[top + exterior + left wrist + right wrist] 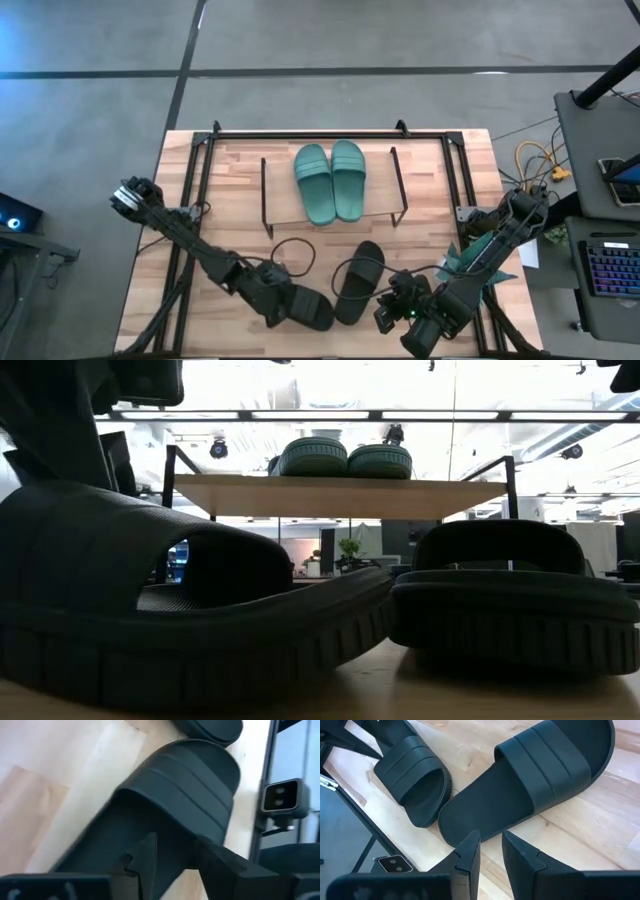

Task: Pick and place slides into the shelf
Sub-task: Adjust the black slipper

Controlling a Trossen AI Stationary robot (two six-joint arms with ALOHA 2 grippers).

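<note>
Two teal-green slides (331, 181) lie side by side on the shelf's wooden top board (290, 205); the low view shows them on the board (340, 495). Two black slides rest sole-down on the table in front of the shelf, one (358, 281) nearer the right arm and one (310, 310) at the near edge. My left gripper (290, 305) is open right over the heel end of the near slide (185, 790). My right gripper (492, 852) is nearly shut, with nothing between its fingers, just short of the heel of the other slide (530, 785). My left gripper (175, 862) slants down over the near black slide's footbed, behind the strap, with one finger (145, 857) over the footbed and the other (215, 865) by the slide's side edge. I cannot tell whether either finger touches it. The slide lies flat on the table.
A black cable loop (290, 255) sticks out from my left arm's wrist above the table. A green spiky plant (465, 258) stands by the right arm. Black frame rails (195, 190) run along the table's sides. A side desk with a keyboard (610, 270) stands to the right.
</note>
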